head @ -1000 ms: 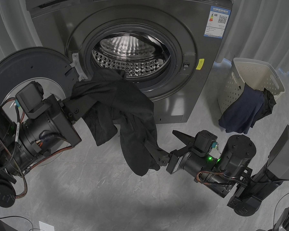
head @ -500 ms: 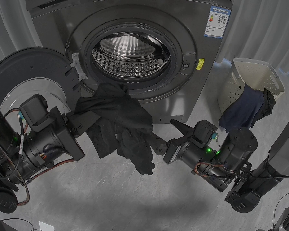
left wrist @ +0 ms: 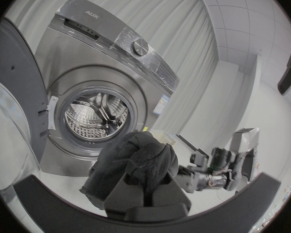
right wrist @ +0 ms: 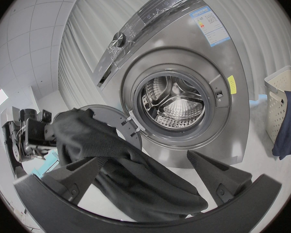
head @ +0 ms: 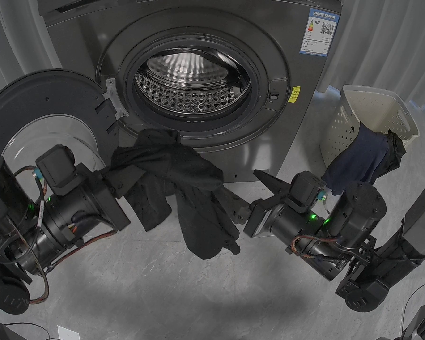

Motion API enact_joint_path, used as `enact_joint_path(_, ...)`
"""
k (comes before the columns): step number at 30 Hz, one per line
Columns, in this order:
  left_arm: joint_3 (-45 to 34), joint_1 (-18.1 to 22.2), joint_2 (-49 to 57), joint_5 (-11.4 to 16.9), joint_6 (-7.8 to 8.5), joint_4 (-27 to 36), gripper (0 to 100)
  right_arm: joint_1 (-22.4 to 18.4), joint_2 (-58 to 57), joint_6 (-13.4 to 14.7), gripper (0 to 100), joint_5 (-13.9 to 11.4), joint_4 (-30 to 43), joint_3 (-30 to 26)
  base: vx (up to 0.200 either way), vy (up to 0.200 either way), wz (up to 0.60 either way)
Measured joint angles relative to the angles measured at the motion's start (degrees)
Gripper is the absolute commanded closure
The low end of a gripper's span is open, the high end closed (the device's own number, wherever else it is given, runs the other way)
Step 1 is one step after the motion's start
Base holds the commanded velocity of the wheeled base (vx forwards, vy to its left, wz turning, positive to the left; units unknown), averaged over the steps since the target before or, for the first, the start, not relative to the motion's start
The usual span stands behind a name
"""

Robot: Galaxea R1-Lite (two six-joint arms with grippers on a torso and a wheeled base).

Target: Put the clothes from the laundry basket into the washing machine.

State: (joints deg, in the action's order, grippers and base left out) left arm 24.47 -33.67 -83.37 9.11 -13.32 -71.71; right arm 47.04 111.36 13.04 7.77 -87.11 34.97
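Dark grey and round, the washing machine (head: 278, 48) door (head: 42, 95) stands swung wide at 9 o'clock from the drum (head: 189, 86), whose steel mouth is open. At 5 o'clock from the door, your left claw (head: 125, 178) is clamped on one end of a black garment (head: 184, 175). The left wrist view has its fingers (left wrist: 126, 188) pressed together with the cloth bunched up above them.

The garment sits outside the machine, at 6 o'clock from the drum mouth. It is heaped just below the door ring and trails two loose tails down toward the grey floor (head: 127, 284).

At 4 o'clock from that heap, your right claw (head: 238, 185) is spread wide, gripping nothing. One finger juts free toward the machine's base, while the hanging cloth drapes across the other in the right wrist view.

Well apart at 3 o'clock from the machine, the cream laundry basket (head: 378, 93) stands on the floor beside the curtain (head: 392, 34). A navy garment (head: 356, 164) hangs over its near rim at 6 o'clock, down the outside wall. A darker cloth (head: 395, 149) is bunched just beside it at 3 o'clock.
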Motion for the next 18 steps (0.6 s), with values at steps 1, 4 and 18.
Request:
enact_joint_path(1,0.50,0.00,-0.17,-0.84,0.00,0.02,100,0.06,0.00,-0.11,0,0.02,0.13,-0.63,0.000,0.000,0.00)
enact_joint_path(4,2.97,-0.12,-0.89,-4.05,0.00,0.02,100,0.48,0.29,-0.43,0,0.13,0.32,-2.29,0.000,0.000,0.00)
enact_joint_path(18,6.81,-0.56,-2.99,-6.66,-0.02,0.98,100,6.92,7.30,-0.13,0,-0.29,-1.01,1.73,0.000,0.000,0.00)
